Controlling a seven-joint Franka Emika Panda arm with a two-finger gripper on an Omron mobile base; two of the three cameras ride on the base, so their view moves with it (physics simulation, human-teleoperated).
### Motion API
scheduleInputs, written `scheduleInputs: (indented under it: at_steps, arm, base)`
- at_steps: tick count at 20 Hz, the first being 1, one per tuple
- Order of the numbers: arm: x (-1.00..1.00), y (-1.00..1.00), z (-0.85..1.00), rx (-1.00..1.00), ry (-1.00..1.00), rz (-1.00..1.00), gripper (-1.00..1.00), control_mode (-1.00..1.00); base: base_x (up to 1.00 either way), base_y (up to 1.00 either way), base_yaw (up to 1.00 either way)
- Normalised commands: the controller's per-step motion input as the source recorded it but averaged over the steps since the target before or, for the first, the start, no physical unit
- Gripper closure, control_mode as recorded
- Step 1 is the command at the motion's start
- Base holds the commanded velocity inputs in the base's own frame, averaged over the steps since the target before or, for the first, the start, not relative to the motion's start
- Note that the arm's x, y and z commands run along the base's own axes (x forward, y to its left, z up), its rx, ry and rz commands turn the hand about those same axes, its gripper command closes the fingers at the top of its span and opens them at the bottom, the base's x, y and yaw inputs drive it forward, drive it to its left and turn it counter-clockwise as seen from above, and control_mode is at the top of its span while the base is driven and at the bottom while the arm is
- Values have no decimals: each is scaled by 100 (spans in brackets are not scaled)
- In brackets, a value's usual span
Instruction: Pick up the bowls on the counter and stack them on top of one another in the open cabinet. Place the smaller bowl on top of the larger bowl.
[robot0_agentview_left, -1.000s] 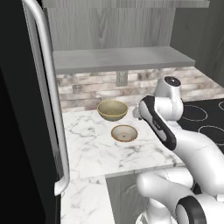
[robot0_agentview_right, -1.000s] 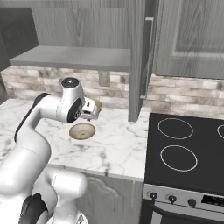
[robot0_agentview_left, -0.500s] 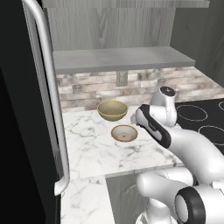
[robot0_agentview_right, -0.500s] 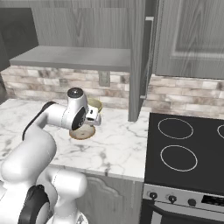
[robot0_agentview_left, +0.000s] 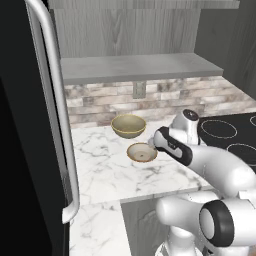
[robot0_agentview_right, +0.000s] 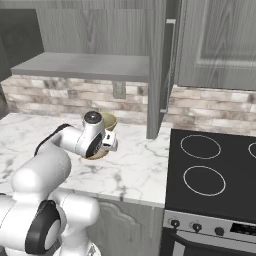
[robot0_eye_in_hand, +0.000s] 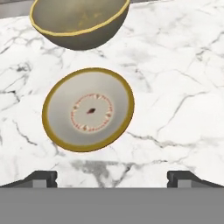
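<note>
The gripper (robot0_eye_in_hand: 111, 177) hangs just over the marble counter (robot0_eye_in_hand: 183, 87) with its jaws spread wide and nothing between them. Just beyond the fingertips lies the smaller bowl (robot0_eye_in_hand: 88, 109), mid-slab, well in from the front edge. Closing here would likely catch only air, or a fingertip could clip the shallow rim and skid the bowl toward the larger bowl (robot0_eye_in_hand: 79, 20), which sits close behind it nearer the back wall. Above, the open cabinet (robot0_agentview_left: 135, 67) shelf is bare.
</note>
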Motion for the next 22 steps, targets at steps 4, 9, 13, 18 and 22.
scheduleInputs:
  at_steps: [4,9,13,18,22]
  arm:
    - [13,-1,-29,8,0,0,-100,-100]
    - [22,0,-21,2,0,0,-100,-100]
    - [9,0,-6,0,0,0,-100,-100]
    - [19,0,-10,0,1,-1,-100,-100]
    - [33,-5,-20,0,0,-1,-100,-100]
  base:
    - [0,0,0]
    - [0,0,0]
    - [0,0,0]
    - [0,0,0]
    - [0,0,0]
